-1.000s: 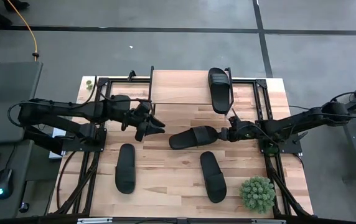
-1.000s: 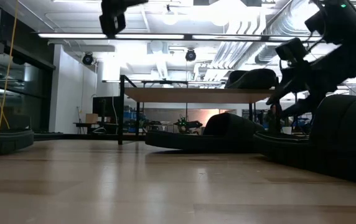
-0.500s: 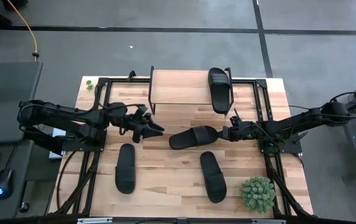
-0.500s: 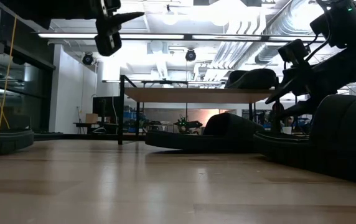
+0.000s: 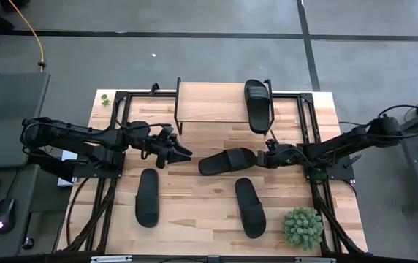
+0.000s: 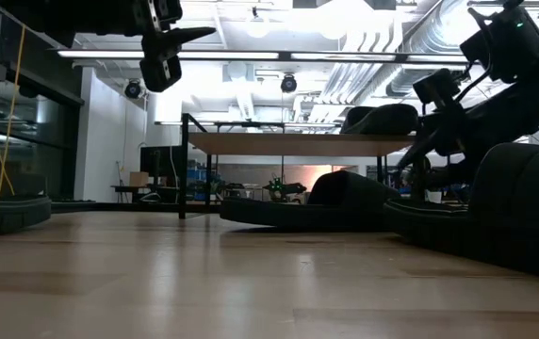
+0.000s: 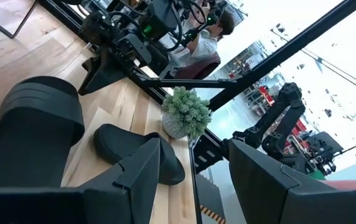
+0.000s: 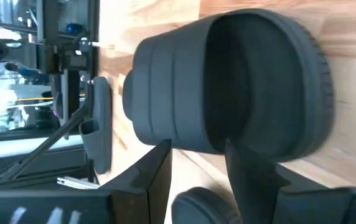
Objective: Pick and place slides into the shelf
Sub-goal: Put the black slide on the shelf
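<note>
Four black slides show. One slide [image 5: 258, 106] lies on the right end of the shelf [image 5: 213, 102], a low wooden rack at the table's far side. A second slide [image 5: 227, 161] lies on its sole at mid-table. Two more slides [image 5: 147, 197] [image 5: 250, 207] lie nearer. My right gripper [image 5: 264, 156] is open, low at the middle slide's right end [image 8: 228, 81], a finger on either side of its opening. My left gripper [image 5: 182, 152] hangs open in the air left of that slide [image 7: 38, 124]. My right gripper comes slanting down from the table's right at the middle slide's end by the strap [image 8: 184, 134]. Its open fingers [image 8: 246, 171] overlap the slide's edge in the wrist view, and I cannot tell whether they touch it.
A small potted plant [image 5: 302, 227] stands at the near right corner. Black metal frames [image 5: 114, 168] run along both sides of the table. Bare wood shows on the shelf's left part and between the near slides.
My left gripper has moved a little toward the table's near edge and come down. The right arm's elbow has shifted while its gripper stays at the middle slide's end. The slides have kept their places.
</note>
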Robot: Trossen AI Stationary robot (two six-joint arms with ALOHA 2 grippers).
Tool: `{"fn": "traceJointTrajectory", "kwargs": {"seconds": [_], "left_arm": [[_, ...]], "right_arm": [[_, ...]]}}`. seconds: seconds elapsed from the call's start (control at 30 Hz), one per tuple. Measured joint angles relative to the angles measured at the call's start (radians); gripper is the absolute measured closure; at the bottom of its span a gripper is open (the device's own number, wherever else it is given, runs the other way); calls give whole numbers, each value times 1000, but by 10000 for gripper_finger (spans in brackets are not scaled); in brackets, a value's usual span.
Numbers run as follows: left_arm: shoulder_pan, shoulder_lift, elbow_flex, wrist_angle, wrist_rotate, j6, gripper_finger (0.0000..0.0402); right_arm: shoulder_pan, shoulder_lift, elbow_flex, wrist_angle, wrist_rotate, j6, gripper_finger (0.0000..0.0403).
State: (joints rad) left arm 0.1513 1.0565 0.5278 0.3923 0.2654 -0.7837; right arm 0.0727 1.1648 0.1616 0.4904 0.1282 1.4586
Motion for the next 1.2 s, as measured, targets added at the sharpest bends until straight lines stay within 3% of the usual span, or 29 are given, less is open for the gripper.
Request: {"fn": "traceJointTrajectory", "kwargs": {"seconds": [0.27, 0.8, 0.93, 1.2], "left_arm": [[-1, 0, 0, 0, 8, -6, 224], [-1, 0, 0, -12, 40, -8, 224], [-1, 0, -1, -17, 42, -8, 224], [-1, 0, -1, -46, 42, -4, 224]], "right_arm": [[0, 139, 5, 138, 17, 16, 262], [0, 406, 214, 157, -30, -76, 268], [1, 404, 219, 155, -14, -75, 295], [0, 401, 219, 170, -4, -72, 395]]}}
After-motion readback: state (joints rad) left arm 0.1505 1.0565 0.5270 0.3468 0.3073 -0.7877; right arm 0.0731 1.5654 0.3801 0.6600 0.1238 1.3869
